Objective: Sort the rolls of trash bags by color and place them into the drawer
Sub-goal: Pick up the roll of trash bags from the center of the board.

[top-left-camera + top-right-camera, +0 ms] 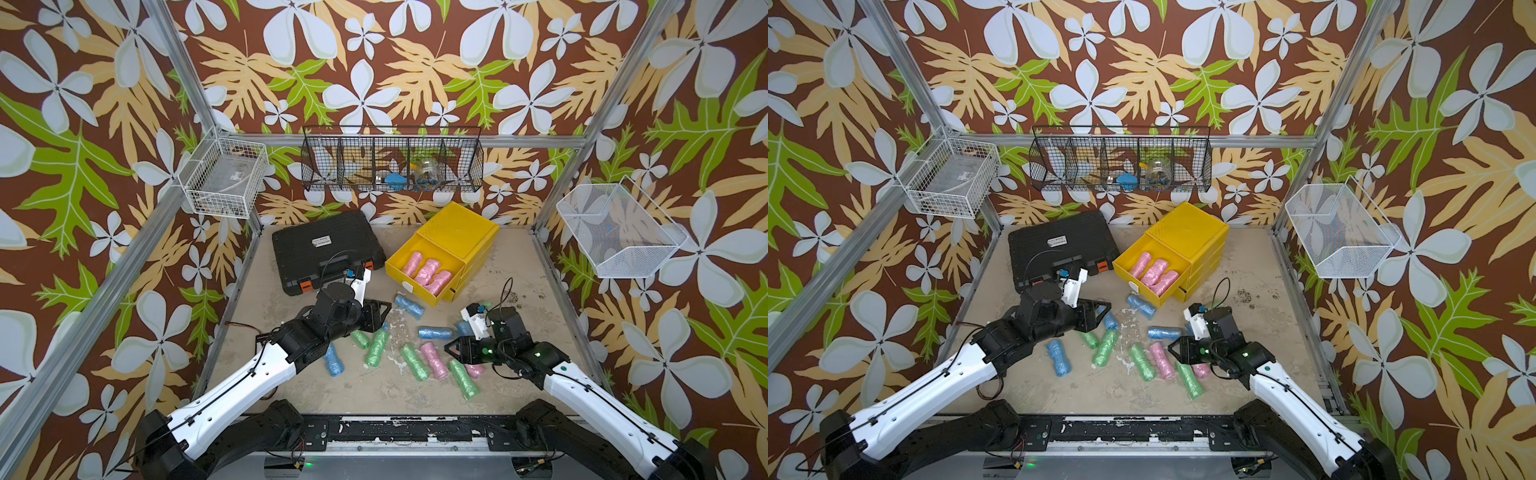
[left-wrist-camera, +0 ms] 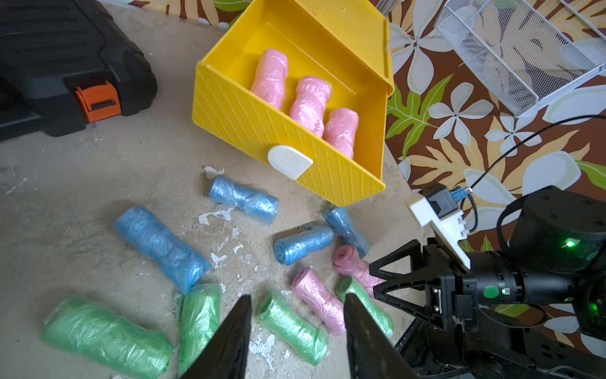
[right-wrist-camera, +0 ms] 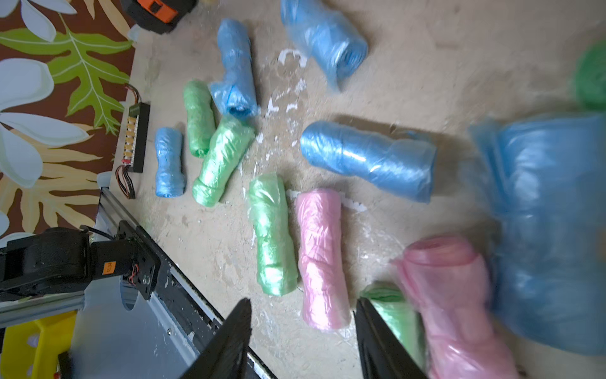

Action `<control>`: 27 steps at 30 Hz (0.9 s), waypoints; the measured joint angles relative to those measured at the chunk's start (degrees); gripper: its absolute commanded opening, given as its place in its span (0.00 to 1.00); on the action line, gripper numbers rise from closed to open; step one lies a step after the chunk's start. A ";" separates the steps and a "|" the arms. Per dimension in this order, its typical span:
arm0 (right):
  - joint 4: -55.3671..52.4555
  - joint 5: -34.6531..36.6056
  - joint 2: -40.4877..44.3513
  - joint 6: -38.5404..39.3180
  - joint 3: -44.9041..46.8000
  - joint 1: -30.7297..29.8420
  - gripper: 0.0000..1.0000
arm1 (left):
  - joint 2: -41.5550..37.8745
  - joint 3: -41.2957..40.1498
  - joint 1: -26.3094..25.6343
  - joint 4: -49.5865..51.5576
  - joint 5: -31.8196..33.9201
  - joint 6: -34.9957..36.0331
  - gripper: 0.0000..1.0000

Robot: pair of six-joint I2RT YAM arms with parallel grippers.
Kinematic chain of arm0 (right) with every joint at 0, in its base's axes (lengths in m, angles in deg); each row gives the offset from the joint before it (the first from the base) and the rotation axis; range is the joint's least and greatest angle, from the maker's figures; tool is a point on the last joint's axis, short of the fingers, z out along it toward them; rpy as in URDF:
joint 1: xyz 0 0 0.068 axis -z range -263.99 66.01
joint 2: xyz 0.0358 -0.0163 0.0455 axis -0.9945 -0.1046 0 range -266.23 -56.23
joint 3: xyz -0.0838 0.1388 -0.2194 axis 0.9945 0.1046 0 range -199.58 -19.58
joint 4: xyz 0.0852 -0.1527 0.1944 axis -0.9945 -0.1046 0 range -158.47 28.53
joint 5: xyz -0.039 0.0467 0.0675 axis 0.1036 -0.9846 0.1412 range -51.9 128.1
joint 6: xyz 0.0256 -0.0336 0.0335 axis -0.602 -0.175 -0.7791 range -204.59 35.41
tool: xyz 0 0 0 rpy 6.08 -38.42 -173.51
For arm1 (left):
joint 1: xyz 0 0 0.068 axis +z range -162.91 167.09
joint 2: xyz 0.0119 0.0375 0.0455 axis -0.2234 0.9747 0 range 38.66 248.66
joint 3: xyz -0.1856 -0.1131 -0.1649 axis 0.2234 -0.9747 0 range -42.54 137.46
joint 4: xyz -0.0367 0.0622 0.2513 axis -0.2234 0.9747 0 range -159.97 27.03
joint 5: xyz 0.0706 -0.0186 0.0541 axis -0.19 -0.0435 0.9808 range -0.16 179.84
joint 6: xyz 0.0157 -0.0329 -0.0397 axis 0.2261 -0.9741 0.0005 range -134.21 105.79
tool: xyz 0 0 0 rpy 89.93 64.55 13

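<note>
Nearest, well short of the open yellow plastic drawer (image 2: 249, 124): right gripper (image 3: 303, 305) part-spread, empty, over loose crinkled pink bag rolls (image 3: 319, 256); left gripper (image 2: 296, 297) likewise empty above crinkled green bag rolls (image 2: 292, 328). Pink batch seemingly under way. Next: pinch one, carry to the pinks inside.

**Robot body.** Two arms are rising from the black base rail (image 1: 386, 432). Nearest the rail, the left arm (image 1: 249, 374) and right arm (image 1: 582, 390) are wearing glossy white shells dotted with small dark screw holes, and a thin black cable is running along each shell under black clips. Farther from the rail, the joint housings are showing matt black. A white camera bracket (image 1: 476, 318) with a blue plug is capping each wrist. The left gripper (image 2: 297, 298) and right gripper (image 3: 303, 302) are showing black, wedge-shaped fingers. Green lamps (image 2: 570, 243) are glowing on the right arm's joints, and a green dot (image 1: 563, 368) is marking its shell.
</note>
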 measured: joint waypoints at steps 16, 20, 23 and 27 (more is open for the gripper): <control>12.04 5.11 -8.26 -5.18 5.03 -6.21 0.59 | -4.66 -4.44 0.00 -1.79 -0.66 -3.56 0.50; 14.49 5.73 -9.86 -5.66 6.45 -6.67 0.59 | -4.81 -5.14 0.00 -2.21 -1.31 -3.80 0.50; 15.89 6.10 -10.84 -6.49 7.43 -7.21 0.59 | -4.87 -5.40 0.02 -2.69 -1.49 -3.96 0.50; 17.68 6.14 -11.15 -6.67 8.35 -7.91 0.58 | -4.81 -5.70 0.02 -2.99 -1.73 -4.22 0.50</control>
